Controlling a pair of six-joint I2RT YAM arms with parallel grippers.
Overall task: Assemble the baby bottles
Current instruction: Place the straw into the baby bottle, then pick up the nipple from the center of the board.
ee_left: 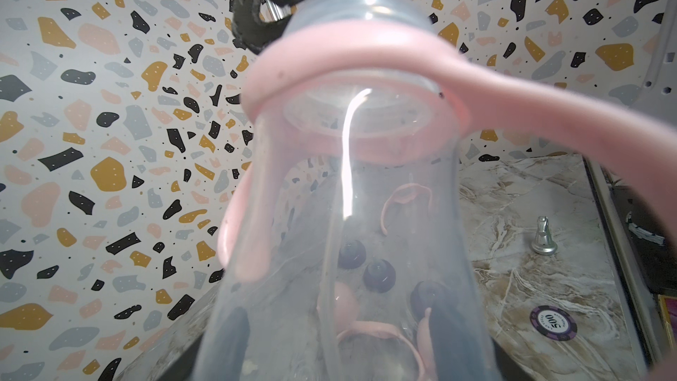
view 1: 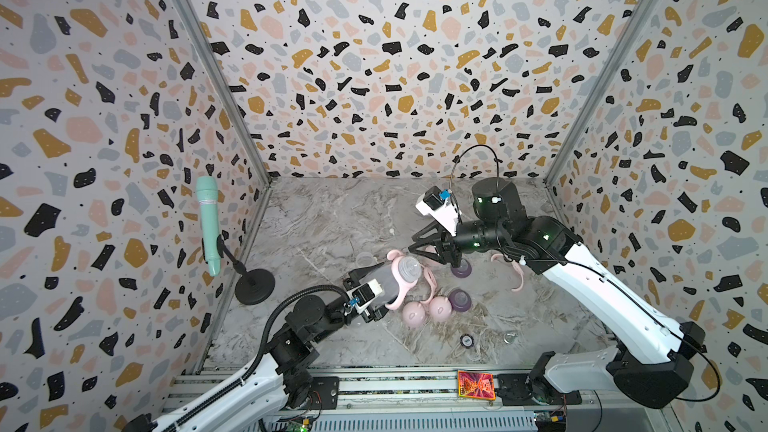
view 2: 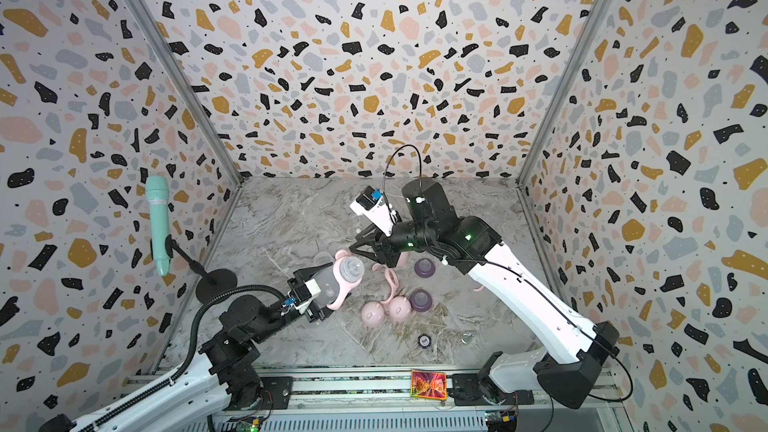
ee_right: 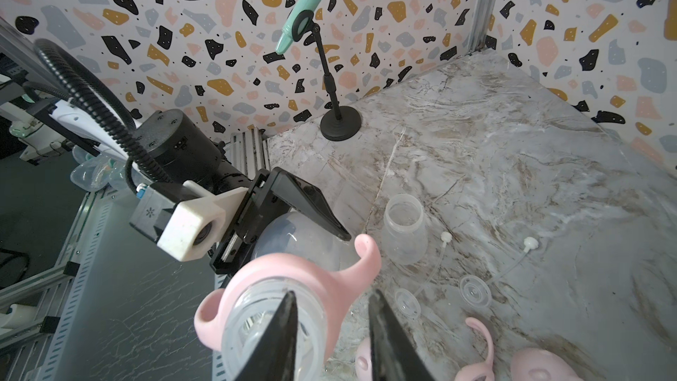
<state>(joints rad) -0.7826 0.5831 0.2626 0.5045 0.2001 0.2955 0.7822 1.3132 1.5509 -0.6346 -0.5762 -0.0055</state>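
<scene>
Left gripper (view 1: 371, 288) pinches the clear bottle (view 1: 390, 278) at its belly, probably the best hold on light, slick, thin plastic; right gripper (ee_right: 331, 293) hangs spread, empty, by its mouth.

The left arm (view 1: 232, 384) comes in from the near left corner of the table (view 1: 332, 218) and reaches toward its middle. The left gripper (view 1: 376, 284) points toward the far right corner, and its fingers are pressed on the body of a clear bottle (view 1: 388, 280). The right arm (view 1: 602, 288) comes from the near right corner and turns toward the left edge. The right gripper (ee_right: 331, 293) holds its jaws apart with nothing between them, close to the mouth of the bottle.
</scene>
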